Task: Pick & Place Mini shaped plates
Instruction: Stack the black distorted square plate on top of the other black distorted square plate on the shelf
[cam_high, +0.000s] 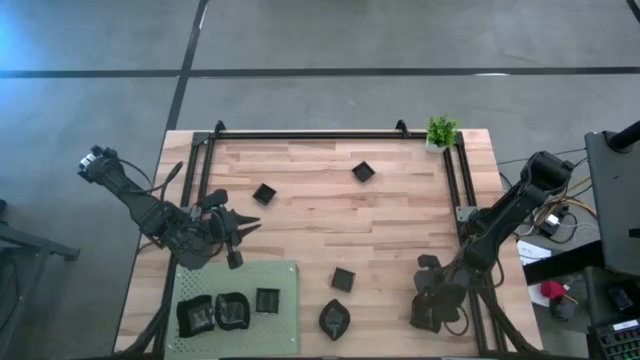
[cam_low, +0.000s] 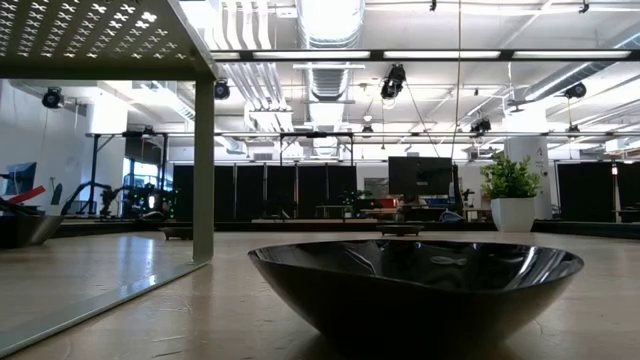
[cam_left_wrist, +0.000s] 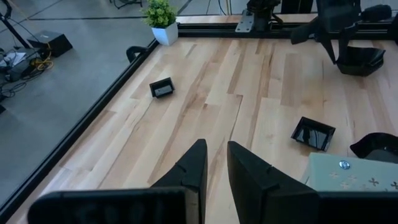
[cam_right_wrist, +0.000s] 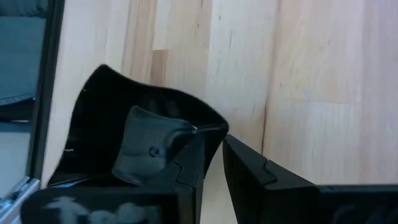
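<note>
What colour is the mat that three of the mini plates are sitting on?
Light green, with a perforated pattern; the mat shows best in the high view.
</note>
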